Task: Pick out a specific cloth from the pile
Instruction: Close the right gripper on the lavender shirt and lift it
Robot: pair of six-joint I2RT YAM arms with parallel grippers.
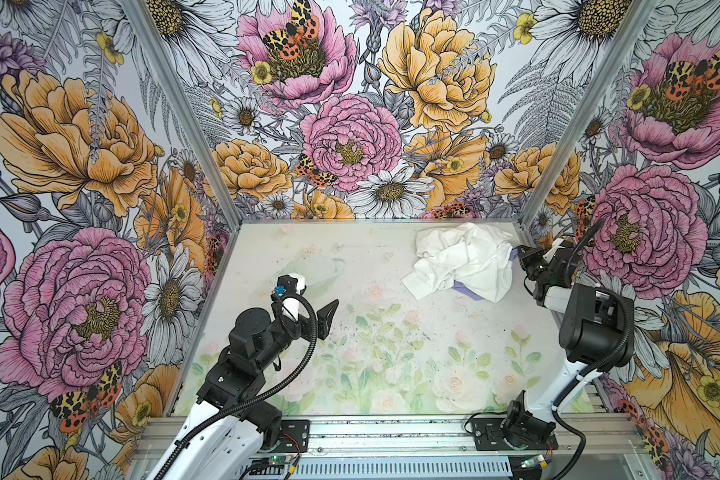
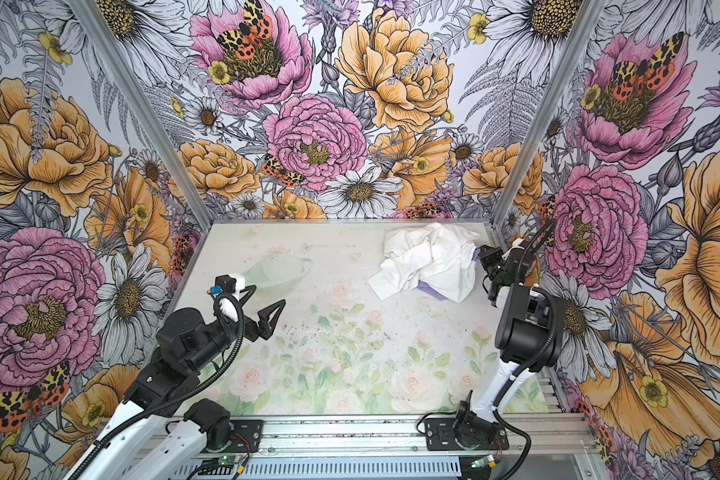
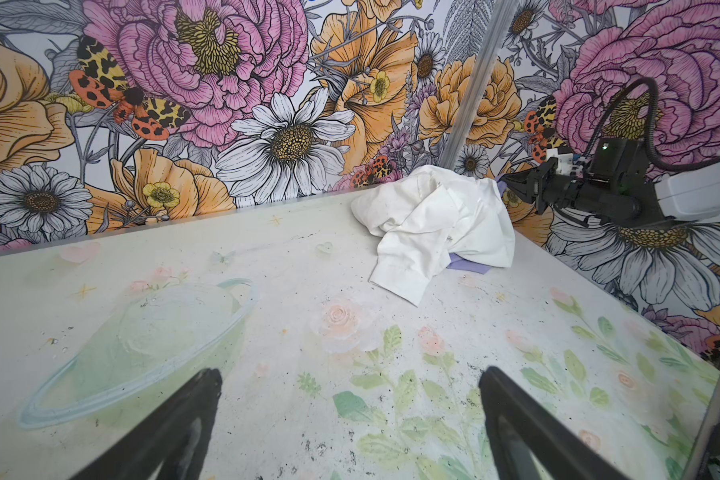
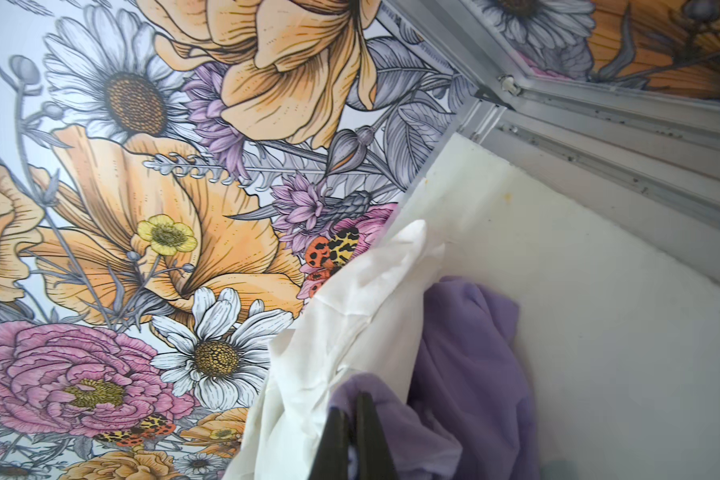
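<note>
Right gripper pinched shut on cloth at the wall-side edge of pile — cloth runs under it, tableward; left gripper wide, farther off.

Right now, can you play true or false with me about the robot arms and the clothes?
1. The right arm's fingers are shut on the lavender-purple soft fabric shirt. True.
2. The left arm's fingers hold a white garment. False: they are open and empty, over the pale flower-printed table.
3. The purple shirt lies on top of the heap of white fabric garments. False: it peeks out from under it.
4. The heap sits near the table's far right corner. True.
</note>
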